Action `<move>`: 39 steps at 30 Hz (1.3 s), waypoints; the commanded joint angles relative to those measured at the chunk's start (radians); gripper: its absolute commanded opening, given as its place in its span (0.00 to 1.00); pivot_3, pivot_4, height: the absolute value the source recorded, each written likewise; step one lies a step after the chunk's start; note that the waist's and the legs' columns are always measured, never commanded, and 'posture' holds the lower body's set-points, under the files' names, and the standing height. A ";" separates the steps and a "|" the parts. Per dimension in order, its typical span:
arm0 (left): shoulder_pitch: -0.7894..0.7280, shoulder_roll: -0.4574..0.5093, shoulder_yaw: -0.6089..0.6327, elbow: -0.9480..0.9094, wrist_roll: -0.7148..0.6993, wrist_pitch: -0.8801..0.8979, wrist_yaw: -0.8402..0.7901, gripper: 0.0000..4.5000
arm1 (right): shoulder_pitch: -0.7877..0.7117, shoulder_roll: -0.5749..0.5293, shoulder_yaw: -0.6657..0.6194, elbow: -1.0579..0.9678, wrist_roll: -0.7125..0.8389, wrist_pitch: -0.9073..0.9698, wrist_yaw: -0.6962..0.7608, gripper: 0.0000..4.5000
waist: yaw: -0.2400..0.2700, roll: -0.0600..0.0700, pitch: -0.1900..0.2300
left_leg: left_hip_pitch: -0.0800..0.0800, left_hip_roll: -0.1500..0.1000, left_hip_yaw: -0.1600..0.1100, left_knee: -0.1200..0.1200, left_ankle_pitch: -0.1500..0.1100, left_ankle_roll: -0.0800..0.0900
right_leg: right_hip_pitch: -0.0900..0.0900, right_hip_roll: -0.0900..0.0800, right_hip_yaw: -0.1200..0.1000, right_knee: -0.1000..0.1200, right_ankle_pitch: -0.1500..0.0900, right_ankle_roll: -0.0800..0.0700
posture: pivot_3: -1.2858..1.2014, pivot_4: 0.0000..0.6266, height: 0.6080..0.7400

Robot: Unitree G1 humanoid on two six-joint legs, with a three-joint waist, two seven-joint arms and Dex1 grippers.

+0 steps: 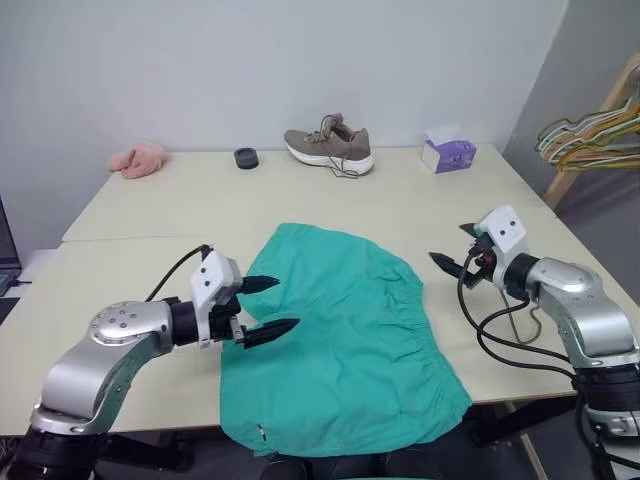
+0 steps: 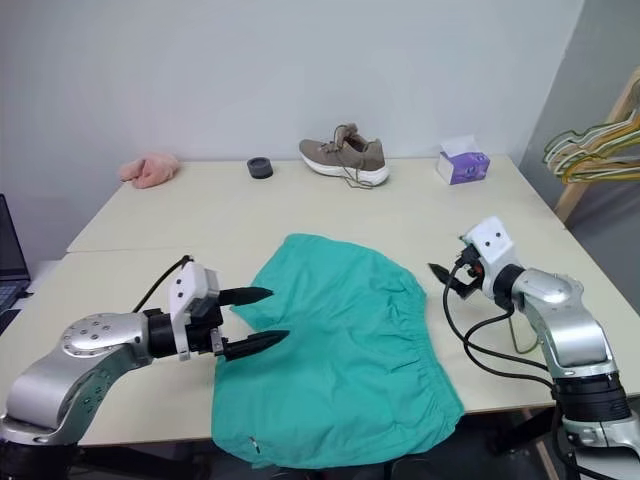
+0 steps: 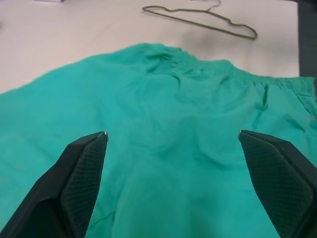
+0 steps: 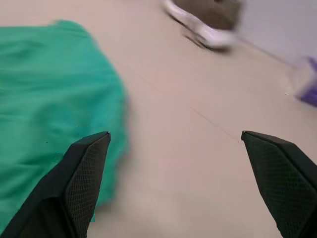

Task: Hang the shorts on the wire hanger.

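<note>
Wire hanger (image 1: pixel 520 318) mostly hidden behind the right arm; blurred shoe (image 4: pixel 208 22).

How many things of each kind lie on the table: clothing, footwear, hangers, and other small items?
Clothing: 1, the shorts
Footwear: 1, the shoe
Hangers: 1, the wire hanger
Other: 3, pink cloth, black round item, tissue box
Total: 6

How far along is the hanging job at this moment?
Nothing looks done yet: the shorts lie flat on the table, and the hanger lies apart beyond their waistband, untouched. In hand: nothing; the left gripper hovers open at the shorts' edge, the right gripper open over bare table beside them. Left: picking up the shorts and hanger and draping the shorts over the wire.
</note>
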 commanded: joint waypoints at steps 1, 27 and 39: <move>-0.040 0.015 -0.021 -0.008 0.008 -0.008 -0.026 0.99 | 0.030 0.003 -0.085 0.028 -0.040 0.003 -0.116 1.00 | -0.002 0.001 0.000 | 0.000 0.000 0.000 0.000 0.000 0.000 | 0.000 0.000 0.000 0.000 0.000 0.000 | 0.47 0.00 1.00; -0.111 0.012 -0.090 0.098 0.124 -0.135 -0.121 1.00 | 0.059 0.024 -0.130 0.335 0.036 0.507 -0.103 0.50 | -0.051 -0.010 -0.021 | 0.006 0.002 0.000 0.001 0.001 0.002 | 0.006 0.008 0.001 0.000 -0.003 0.005 | 0.47 0.00 1.00; -0.052 0.014 -0.032 0.100 0.129 -0.135 -0.066 1.00 | -0.058 0.075 -0.152 0.454 0.009 0.454 -0.188 0.00 | -0.048 -0.024 -0.030 | 0.021 0.005 -0.003 0.001 0.000 0.001 | 0.024 0.007 0.000 -0.006 -0.008 -0.003 | 0.49 0.00 1.00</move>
